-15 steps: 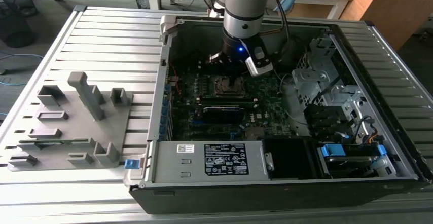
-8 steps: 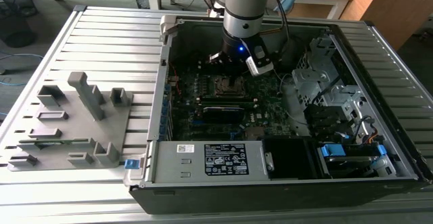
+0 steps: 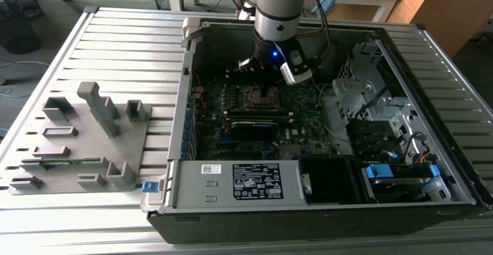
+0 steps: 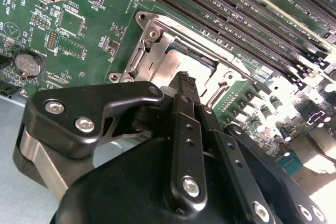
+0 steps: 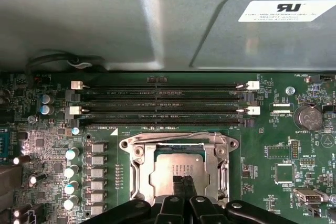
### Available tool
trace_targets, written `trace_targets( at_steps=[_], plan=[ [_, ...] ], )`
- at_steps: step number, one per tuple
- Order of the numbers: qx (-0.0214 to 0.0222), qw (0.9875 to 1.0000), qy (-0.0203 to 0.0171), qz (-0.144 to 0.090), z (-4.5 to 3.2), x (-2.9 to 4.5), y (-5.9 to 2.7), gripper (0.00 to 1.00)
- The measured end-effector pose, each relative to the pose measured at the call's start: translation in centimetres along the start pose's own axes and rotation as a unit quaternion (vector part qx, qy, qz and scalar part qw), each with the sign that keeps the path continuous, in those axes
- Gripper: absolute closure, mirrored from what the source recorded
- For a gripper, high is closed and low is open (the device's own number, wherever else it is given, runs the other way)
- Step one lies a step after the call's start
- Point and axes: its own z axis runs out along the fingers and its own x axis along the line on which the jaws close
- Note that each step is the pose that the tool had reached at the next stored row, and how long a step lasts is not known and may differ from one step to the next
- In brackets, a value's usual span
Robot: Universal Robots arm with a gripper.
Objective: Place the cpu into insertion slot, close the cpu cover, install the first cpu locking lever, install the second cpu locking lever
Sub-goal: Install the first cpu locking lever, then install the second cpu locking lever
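cpu (image 5: 181, 170) near edge hidden behind fingers (image 5: 183, 186), insertion slot (image 5: 178, 148) mostly covered by cpu cover (image 5: 216, 153)

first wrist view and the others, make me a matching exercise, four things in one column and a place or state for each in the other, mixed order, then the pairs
Things:
1. cpu
2. cpu cover
3. gripper
4. coin cell battery

Places or states:
A. round and silver, in a holder on the green board
B. silvery frame lying down around the chip
C. fingertips together over the chip
D. grey metal top showing through the frame's window

Pairs: 1-D, 2-B, 3-C, 4-A
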Motion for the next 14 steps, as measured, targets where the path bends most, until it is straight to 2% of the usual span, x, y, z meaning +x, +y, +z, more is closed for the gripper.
trace_targets(
  at_steps=[2,8,14],
  plan=[
    [0.0002,1.0000,0.0001,0.000,-0.15,0.00,0.00,0.89],
    [0.0001,1.0000,0.0001,0.000,-1.25,-0.03,0.07,0.89],
    [0.0000,1.0000,0.0000,0.000,-1.42,-0.04,0.09,0.89]
  ],
)
